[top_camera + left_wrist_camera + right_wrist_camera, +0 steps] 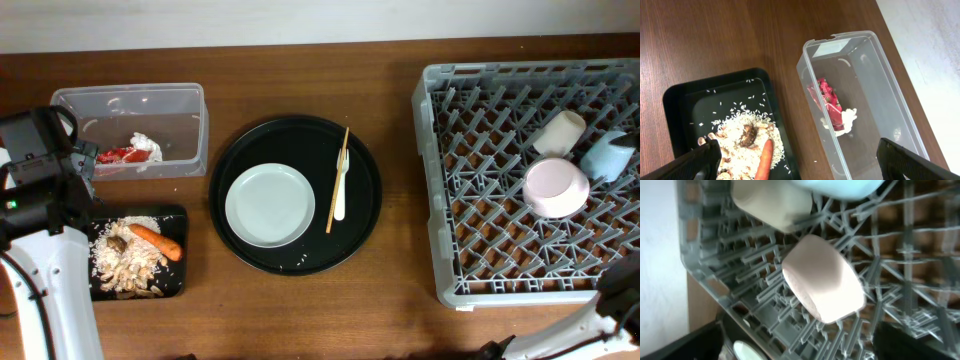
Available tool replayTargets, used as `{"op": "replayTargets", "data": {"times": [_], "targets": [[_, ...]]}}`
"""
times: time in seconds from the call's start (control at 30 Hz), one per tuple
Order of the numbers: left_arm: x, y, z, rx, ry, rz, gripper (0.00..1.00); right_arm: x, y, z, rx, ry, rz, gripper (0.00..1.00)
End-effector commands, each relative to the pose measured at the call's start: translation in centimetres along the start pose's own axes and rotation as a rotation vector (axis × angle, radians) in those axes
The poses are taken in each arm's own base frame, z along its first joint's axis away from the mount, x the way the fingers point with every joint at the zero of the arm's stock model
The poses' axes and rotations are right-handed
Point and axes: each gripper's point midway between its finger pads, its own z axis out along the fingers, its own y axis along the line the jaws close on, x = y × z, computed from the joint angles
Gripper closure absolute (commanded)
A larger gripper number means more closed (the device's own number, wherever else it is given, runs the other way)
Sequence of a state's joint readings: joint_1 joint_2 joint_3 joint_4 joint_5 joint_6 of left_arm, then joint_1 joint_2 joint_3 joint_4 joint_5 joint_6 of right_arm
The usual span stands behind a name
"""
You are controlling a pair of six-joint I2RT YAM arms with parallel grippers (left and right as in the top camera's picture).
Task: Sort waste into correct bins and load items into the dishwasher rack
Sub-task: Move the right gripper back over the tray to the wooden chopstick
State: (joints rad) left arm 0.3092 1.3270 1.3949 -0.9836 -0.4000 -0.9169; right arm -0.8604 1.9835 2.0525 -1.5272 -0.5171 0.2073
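Note:
My left gripper (800, 167) is open and empty above the gap between the shallow black tray (685, 95) and the clear tub (875, 85). The tray holds rice scraps (735, 125), a brown lump (748, 135) and a carrot (764, 160). The tub holds a red wrapper (825, 97) and a white napkin (846, 119). My right gripper (800, 340) is open and empty over the rack (450, 200), near the pink bowl (822, 277). The white cup (557, 132) and light blue cup (607, 155) lie in the rack. The grey plate (270, 205), white utensil (341, 190) and chopsticks (337, 180) lie on the round tray.
The large round black tray (295, 130) sits mid-table between the bins and the rack. The left arm's black body (35, 170) stands at the table's left edge. The right arm (610, 315) shows at the bottom right corner.

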Motion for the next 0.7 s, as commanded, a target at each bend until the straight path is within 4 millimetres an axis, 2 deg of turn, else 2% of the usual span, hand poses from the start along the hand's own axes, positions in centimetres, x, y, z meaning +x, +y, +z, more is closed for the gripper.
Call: {"op": "replayTargets", "data": {"times": [0.0, 0.1, 0.17, 0.23, 0.33, 0.4, 0.5, 0.53, 0.6, 0.67], "targets": [[-0.1, 0.2, 0.1, -0.006, -0.006, -0.012, 0.01, 0.8, 2.0, -6.5, 0.056, -0.180, -0.049, 0.01], [-0.1, 0.2, 0.1, -0.006, -0.006, -0.012, 0.01, 2.6, 4.1, -8.8, 0.044, -0.237, -0.111, 0.01], [-0.1, 0.2, 0.1, -0.006, -0.006, -0.012, 0.01, 4.0, 5.4, -9.6, 0.079, -0.272, -0.172, 0.01], [-0.1, 0.2, 0.1, -0.006, -0.006, -0.012, 0.01, 5.6, 7.0, -9.3, 0.124, -0.280, -0.251, 0.01], [-0.1, 0.2, 0.1, -0.006, -0.006, -0.012, 0.01, 8.6, 10.8, -6.8, 0.127, -0.212, -0.395, 0.01], [-0.1, 0.2, 0.1, -0.006, -0.006, -0.012, 0.01, 12.7, 14.7, -3.6, 0.099, -0.114, -0.551, 0.02], [-0.1, 0.2, 0.1, -0.006, -0.006, -0.012, 0.01, 17.4, 18.4, -0.1, 0.071, -0.017, -0.716, 0.02], [-0.1, 0.2, 0.1, -0.006, -0.006, -0.012, 0.01, 19.7, 20.0, 1.5, 0.060, 0.027, -0.790, 0.03], [-0.2, 0.1, 0.1, -0.006, -0.006, -0.012, 0.01, 23.8, 22.2, 4.6, 0.052, 0.095, -0.911, 0.11], [-0.1, 0.2, 0.1, -0.006, -0.006, -0.012, 0.01, 26.6, 23.3, 7.7, 0.091, 0.131, -0.974, 0.18]]}}
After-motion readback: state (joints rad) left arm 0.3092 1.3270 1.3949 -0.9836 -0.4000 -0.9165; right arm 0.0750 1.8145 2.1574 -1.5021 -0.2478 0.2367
